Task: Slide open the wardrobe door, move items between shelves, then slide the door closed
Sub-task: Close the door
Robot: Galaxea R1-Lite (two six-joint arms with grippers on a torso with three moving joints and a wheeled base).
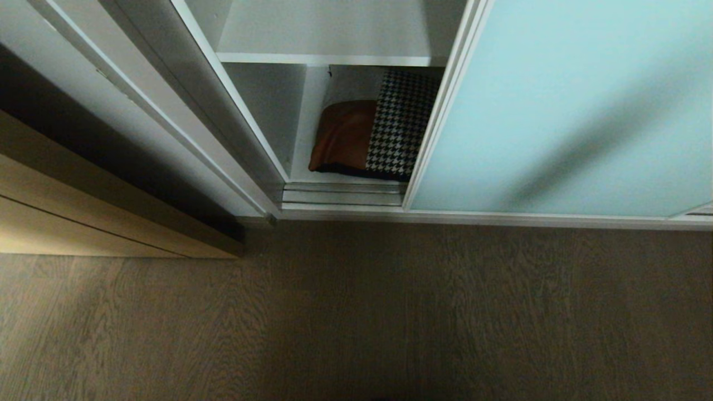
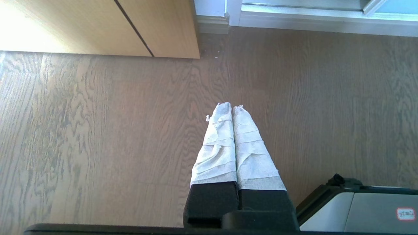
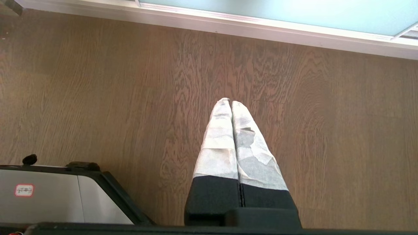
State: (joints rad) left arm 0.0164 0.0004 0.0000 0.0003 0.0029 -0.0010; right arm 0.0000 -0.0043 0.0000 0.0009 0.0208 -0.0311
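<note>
Wardrobe interior shows through a gap at the left of the sliding wardrobe door (image 1: pixel 562 111), whose frosted aqua panel covers everything to the right. On the bottom shelf (image 1: pixel 303 139) lies the cushion (image 1: pixel 370 136), tan part left, houndstooth part right, its right edge hidden behind the door frame; an upper shelf (image 1: pixel 328 33) above it is cut off by the picture's top. A light wooden door (image 1: pixel 83 211) stands at far left, with wood floor (image 1: pixel 356 312) in front; neither arm appears. From the left wrist, the left gripper (image 2: pixel 232 109) hangs over bare floor, its wrapped fingers pressed together, holding nothing, the robot's base (image 2: pixel 359 209) beside it. From the right wrist, the right gripper (image 3: pixel 231 102) is likewise closed and empty above the floor, near the door's bottom rail (image 3: pixel 261 29).
</note>
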